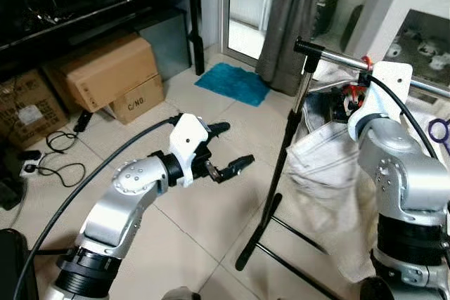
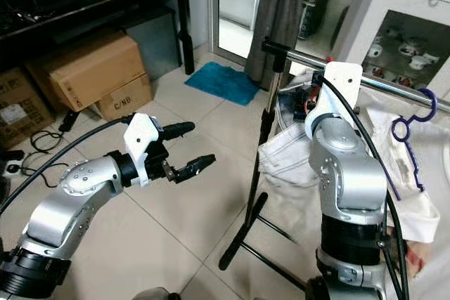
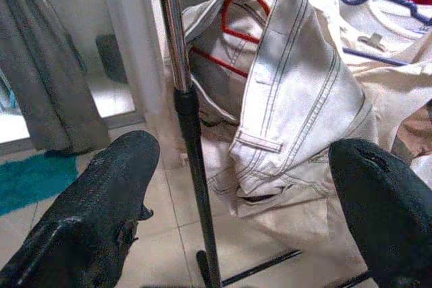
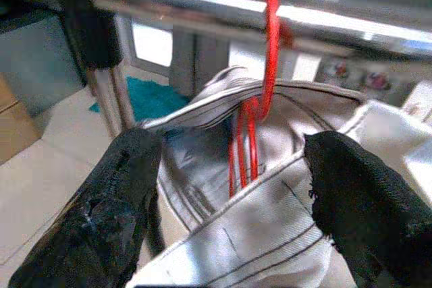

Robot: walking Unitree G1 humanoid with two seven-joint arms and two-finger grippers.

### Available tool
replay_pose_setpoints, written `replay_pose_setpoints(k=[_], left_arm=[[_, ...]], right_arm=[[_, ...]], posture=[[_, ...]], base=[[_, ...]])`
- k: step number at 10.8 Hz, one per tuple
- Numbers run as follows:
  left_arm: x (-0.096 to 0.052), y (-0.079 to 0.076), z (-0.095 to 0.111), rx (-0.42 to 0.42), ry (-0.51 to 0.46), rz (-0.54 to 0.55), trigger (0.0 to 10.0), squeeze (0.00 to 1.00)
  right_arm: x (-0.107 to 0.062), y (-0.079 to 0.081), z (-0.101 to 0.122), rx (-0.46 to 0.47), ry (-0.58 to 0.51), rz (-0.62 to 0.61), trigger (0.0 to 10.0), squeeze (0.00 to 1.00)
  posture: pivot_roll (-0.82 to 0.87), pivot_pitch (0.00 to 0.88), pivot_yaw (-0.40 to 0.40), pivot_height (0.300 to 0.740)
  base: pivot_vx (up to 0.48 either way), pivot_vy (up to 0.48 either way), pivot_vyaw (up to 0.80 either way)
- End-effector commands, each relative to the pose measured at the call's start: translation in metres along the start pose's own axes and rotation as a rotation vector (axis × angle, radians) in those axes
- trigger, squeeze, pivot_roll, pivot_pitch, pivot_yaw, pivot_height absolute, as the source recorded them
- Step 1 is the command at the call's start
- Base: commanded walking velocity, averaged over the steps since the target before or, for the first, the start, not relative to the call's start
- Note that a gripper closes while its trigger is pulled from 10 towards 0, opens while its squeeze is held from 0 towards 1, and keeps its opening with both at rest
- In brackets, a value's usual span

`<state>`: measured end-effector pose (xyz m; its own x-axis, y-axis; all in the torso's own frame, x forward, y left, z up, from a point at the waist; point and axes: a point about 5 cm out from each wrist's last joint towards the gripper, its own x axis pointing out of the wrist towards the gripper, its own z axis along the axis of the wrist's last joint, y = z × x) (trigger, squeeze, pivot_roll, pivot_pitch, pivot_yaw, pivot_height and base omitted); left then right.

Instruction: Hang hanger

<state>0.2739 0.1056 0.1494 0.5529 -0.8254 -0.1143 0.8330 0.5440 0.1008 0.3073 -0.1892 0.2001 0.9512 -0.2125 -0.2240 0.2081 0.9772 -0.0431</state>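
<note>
My right tool [image 4: 229, 187] is up at the clothes rail [image 4: 202, 5], its two black fingers [image 4: 115, 200] spread wide and holding nothing, one on either side of the red hanger [image 4: 268, 65]. That hanger's hook is already looped over the chrome rail, and its thin wire neck runs down into the waist of a white garment with dark stitching [image 4: 270, 234] that drapes below. From my head I see the same red hook [image 1: 365, 63] just beside my right wrist, near the black end cap of the rail and its upright stand post [image 1: 281, 166]. My left tool [image 1: 232, 152] is held low over the tiled floor, well apart from the rack, fingers also wide and empty, pointing toward the post and the hanging white cloth. I judge the hanger to be light, thin and springy, slick on the smooth rail, so it will slide or swing easily; the soft garment adds the weight and will sway. If it needs steadying, the neck just under the hook is the place to pinch. A purple hanger [image 2: 415, 121] sits further along the rail, and cardboard boxes [image 1: 105, 75] and a blue mat [image 1: 232, 82] lie beyond.
</note>
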Motion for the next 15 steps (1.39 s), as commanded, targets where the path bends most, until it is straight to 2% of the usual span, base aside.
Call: replay_pose_setpoints(k=[1, 3, 5, 8, 10, 13, 15], left_arm=[[0.002, 0.002, 0.005, 0.025, -0.009, -0.011, 10.0, 0.0], [0.001, 0.001, 0.003, 0.028, -0.006, -0.012, 10.0, 0.0], [0.0, -0.001, 0.001, 0.025, -0.001, -0.014, 10.0, 0.0], [-0.001, -0.003, -0.001, 0.029, 0.01, -0.016, 10.0, 0.0], [0.001, -0.003, -0.002, 0.035, 0.013, -0.015, 10.0, 0.0], [0.002, -0.003, -0.002, 0.041, 0.02, -0.02, 10.0, 0.0], [0.001, -0.002, -0.003, 0.045, 0.025, -0.02, 10.0, 0.0]], right_arm=[[-0.002, -0.001, 0.001, 0.016, -0.008, 0.035, 10.0, 0.0], [0.003, 0.009, 0.002, -0.005, -0.024, 0.101, 10.0, 0.0], [0.018, 0.012, -0.002, -0.044, 0.014, 0.089, 10.0, 0.0], [0.04, 0.009, 0.0, -0.091, 0.097, 0.058, 10.0, 0.0], [0.049, 0.003, 0.006, -0.058, 0.117, 0.018, 10.0, 0.0], [0.049, -0.009, 0.005, -0.035, 0.149, -0.014, 10.0, 0.0], [0.042, -0.019, 0.007, -0.011, 0.146, -0.012, 10.0, 0.0]], posture=[[0.02, 0.0, 0.043, 0.74], [0.02, 0.0, 0.036, 0.74], [0.01, 0.0, 0.033, 0.74], [0.01, 0.0, 0.027, 0.74], [0.01, 0.0, 0.026, 0.74], [0.0, 0.0, 0.033, 0.74], [-0.01, 0.0, 0.041, 0.74]], base=[[0.0, 0.0, 0.0], [0.0, 0.0, 0.0], [0.0, 0.0, 0.0], [0.0, 0.0, 0.0], [0.0, 0.0, 0.0], [0.0, 0.0, 0.0], [0.0, 0.0, 0.0]])
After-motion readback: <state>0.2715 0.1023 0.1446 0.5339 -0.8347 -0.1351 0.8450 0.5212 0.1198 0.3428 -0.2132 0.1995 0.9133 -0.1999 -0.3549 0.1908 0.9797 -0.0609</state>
